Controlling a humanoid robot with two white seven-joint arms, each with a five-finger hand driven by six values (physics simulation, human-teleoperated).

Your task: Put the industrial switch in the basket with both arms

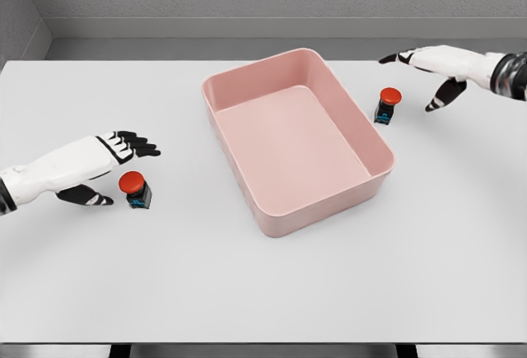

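- While the pink basket (375,179) sits near the middle of the frame on the white table (263,292), tilted slightly, both switches stand outside it.
- One red-capped industrial switch (135,190) stands at the left of the frame, well apart from the basket.
- Just beside that switch, the left hand (105,160) hovers with fingers (138,145) spread and thumb apart, holding nothing.
- Another switch (386,105) stands at the upper right, near the basket's right wall.
- Beyond it, the right hand (435,66) hangs with fingers loosely spread, holding nothing.
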